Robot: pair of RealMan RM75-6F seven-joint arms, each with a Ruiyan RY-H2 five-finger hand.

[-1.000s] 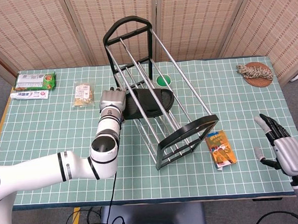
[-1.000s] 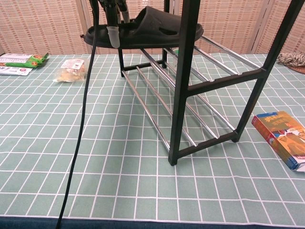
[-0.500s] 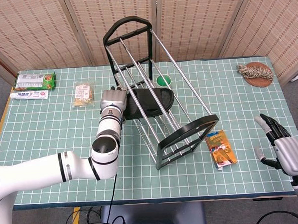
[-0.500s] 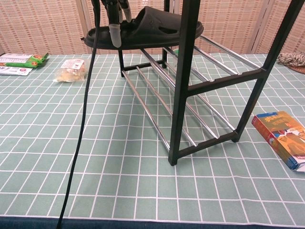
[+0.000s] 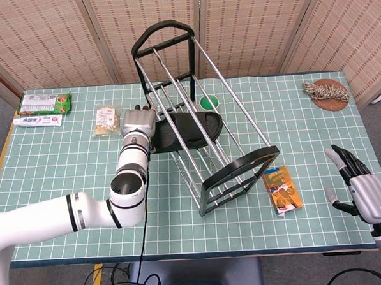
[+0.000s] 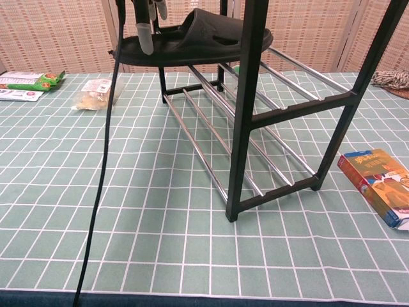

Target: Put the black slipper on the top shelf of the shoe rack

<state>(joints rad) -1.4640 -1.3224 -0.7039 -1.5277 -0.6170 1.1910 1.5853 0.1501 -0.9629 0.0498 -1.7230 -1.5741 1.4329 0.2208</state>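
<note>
A counter (image 5: 64, 168) covered in a green cloth with a white grid stands before woven cane screens (image 5: 261, 24). Nearest the robot, at the counter's near right corner, the right hand (image 5: 362, 184) hovers with its fingers spread and nothing in them. Just to its left, towards the middle of the counter, an orange packet (image 5: 282, 189) lies flat, close beside the near foot of the shoe rack (image 5: 240, 172).

The shoe rack, a black frame with chrome rails, runs from that near foot diagonally away to a far arched end. The left arm (image 5: 54, 216), white with black joint bands, reaches from the near left edge up to the left side of the shoe rack. The left hand (image 5: 138, 121) sits at the end of it, beside the heel end of the black slipper (image 5: 188, 130). In the chest view the fingers (image 6: 146, 38) of this hand hang down in front of the slipper's left end, spread apart; whether one of them touches the sole edge cannot be told. The black slipper lies flat across the rails of a tier below the top one, its length pointing away to the right of the left hand.

Just to the left of the left hand lies a clear snack bag (image 5: 107, 119). Further left sit a green box (image 5: 44, 102) and a toothpaste box (image 5: 37, 120). Beyond the slipper a green round lid (image 5: 209, 102) shows through the rails. In the far right corner, well beyond the right hand, a coil of rope (image 5: 325, 91) rests on a brown mat (image 5: 338, 103).
</note>
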